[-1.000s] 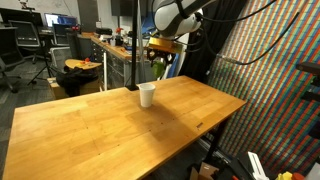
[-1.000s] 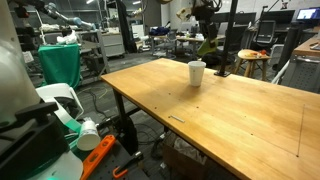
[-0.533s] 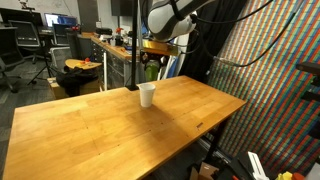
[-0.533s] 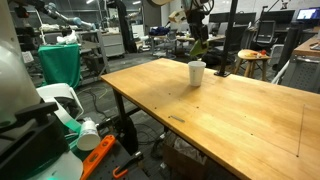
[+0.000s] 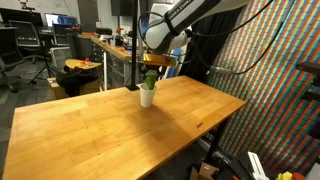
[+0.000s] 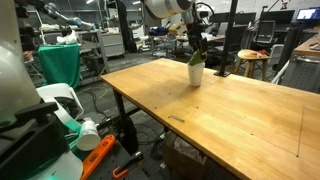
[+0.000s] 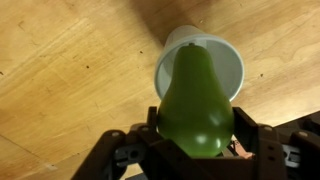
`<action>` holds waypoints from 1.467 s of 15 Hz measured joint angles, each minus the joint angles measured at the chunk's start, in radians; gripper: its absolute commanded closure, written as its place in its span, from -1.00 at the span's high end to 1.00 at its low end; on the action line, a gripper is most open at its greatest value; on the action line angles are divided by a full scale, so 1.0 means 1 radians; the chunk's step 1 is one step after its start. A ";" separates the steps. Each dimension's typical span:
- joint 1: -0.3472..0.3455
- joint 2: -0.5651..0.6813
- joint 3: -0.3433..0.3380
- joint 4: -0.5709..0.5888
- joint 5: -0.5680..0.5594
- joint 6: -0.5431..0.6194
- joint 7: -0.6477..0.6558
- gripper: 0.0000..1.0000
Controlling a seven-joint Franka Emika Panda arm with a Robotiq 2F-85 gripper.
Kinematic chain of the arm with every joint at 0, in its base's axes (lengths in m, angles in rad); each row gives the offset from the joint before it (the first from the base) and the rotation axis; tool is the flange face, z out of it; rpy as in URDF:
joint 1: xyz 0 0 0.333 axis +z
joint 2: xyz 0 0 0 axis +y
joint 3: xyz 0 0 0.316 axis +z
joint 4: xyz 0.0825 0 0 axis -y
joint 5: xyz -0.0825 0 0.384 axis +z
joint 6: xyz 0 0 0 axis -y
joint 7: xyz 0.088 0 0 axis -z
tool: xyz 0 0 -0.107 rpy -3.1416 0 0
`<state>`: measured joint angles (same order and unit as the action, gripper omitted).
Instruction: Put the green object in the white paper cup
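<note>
The green object (image 7: pixel 195 100), a smooth pear-shaped bright green lump, is held between the fingers of my gripper (image 7: pixel 196 140). It hangs right above the open mouth of the white paper cup (image 7: pixel 229 68). In both exterior views the cup (image 5: pixel 147 97) (image 6: pixel 196 74) stands on the wooden table near its far edge. The gripper (image 5: pixel 152 66) (image 6: pixel 197 47) hovers just over it, with the green object (image 5: pixel 150 79) (image 6: pixel 197 57) at the rim.
The wooden table (image 5: pixel 110 125) (image 6: pixel 230 115) is bare apart from the cup. Workbenches, chairs and lab clutter (image 5: pixel 90 50) stand behind it. A colourful woven panel (image 5: pixel 270 70) stands beside the table.
My gripper has moved sideways with the green object and come down. It now sits directly over the cup rather than behind and above it. The cup has not moved.
</note>
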<state>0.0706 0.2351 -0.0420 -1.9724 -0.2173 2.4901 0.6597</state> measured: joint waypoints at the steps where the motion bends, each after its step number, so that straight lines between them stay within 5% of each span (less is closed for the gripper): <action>1: 0.000 0.015 -0.001 0.005 -0.007 0.018 0.000 -0.03; 3: 0.002 0.043 -0.006 0.020 -0.015 0.051 0.000 -0.03; 4: 0.004 0.055 -0.009 0.028 -0.016 0.062 0.000 0.87; 6: 0.008 0.073 -0.015 0.043 -0.016 0.071 0.000 1.00; 15: 0.040 0.083 -0.056 0.051 -0.018 0.138 0.018 1.00; 22: 0.068 -0.005 -0.124 0.024 -0.126 0.134 0.185 1.00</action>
<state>0.1388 0.2300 -0.1663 -1.9485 -0.3433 2.6237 0.8443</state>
